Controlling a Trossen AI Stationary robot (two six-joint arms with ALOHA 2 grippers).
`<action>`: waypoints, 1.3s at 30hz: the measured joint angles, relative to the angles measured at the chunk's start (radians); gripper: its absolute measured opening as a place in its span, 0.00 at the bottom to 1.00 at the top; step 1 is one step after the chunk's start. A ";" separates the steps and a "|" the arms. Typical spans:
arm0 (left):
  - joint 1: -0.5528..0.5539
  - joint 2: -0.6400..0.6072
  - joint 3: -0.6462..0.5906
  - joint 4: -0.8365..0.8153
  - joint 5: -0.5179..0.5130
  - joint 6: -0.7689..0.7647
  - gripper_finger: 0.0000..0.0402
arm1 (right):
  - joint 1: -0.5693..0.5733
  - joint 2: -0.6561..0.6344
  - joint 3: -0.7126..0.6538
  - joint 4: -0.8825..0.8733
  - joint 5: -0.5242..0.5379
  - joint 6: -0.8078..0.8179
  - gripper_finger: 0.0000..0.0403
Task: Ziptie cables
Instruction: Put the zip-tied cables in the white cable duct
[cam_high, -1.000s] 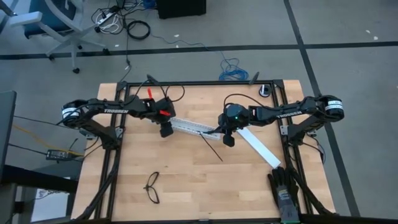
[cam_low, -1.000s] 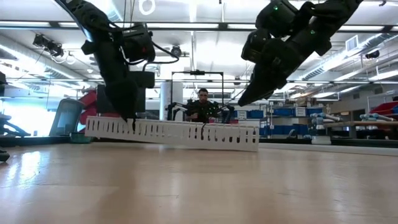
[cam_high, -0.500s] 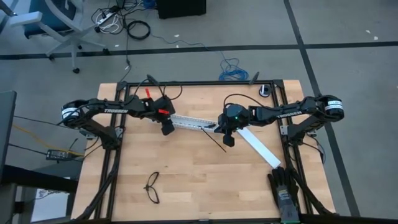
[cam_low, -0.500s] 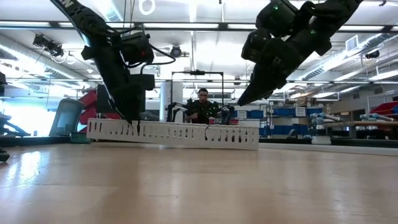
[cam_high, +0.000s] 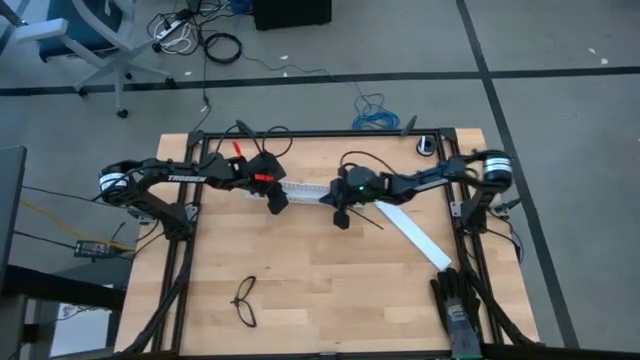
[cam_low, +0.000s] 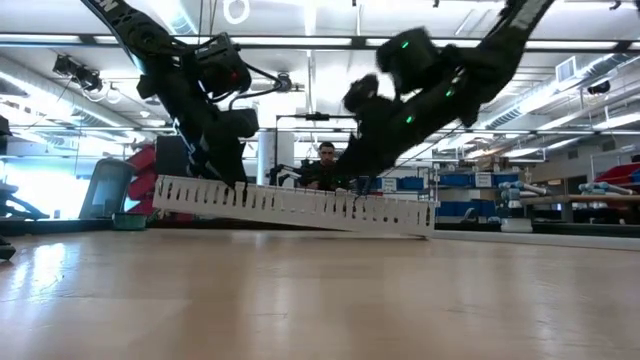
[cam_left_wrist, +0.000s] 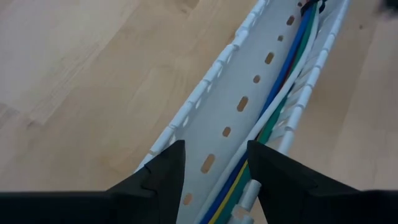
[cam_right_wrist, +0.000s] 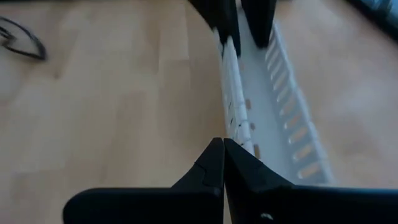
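Note:
The cables, blue, green, white and yellow, lie lengthwise inside a white slotted duct in the middle of the table. My left gripper is at the duct's left end, which is raised in the low view, while the right end rests on the table. My right gripper hovers at the duct's right end, shut on the thin dark ziptie. The ziptie trails toward the table's near right. It does not show in the right wrist view. My left gripper holds the duct at its left end from above, one finger at a side wall, the other over the cables and the far wall. Which surfaces the pads meet is hidden. That end is lifted and the duct slants down to the table. My right gripper is shut on one end of the ziptie, pinched between its two fingers. The strip is lifted and runs out level toward the near right. The wrist view shows only the closed fingers, not the strip.
A wide flat white strip lies slanting on the table's right half. Black glasses sit near the near left edge, and a black glove at the near right corner. A person sits beyond the table.
My right gripper has travelled toward the table's left and slightly far, carrying the ziptie up to the duct's right end. My left gripper has shifted a little to the right with the duct. Its held end dipped level, then rose again.

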 joint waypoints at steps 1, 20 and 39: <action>-0.003 0.000 0.000 0.001 0.000 0.000 0.46 | -0.003 0.031 0.015 -0.001 -0.001 0.009 0.00; -0.013 -0.001 0.001 0.025 -0.009 -0.002 0.46 | 0.034 0.095 0.056 0.228 -0.036 -0.048 0.00; -0.040 -0.002 0.002 0.212 -0.024 -0.023 0.46 | -0.045 0.106 0.054 -0.022 -0.012 0.035 0.00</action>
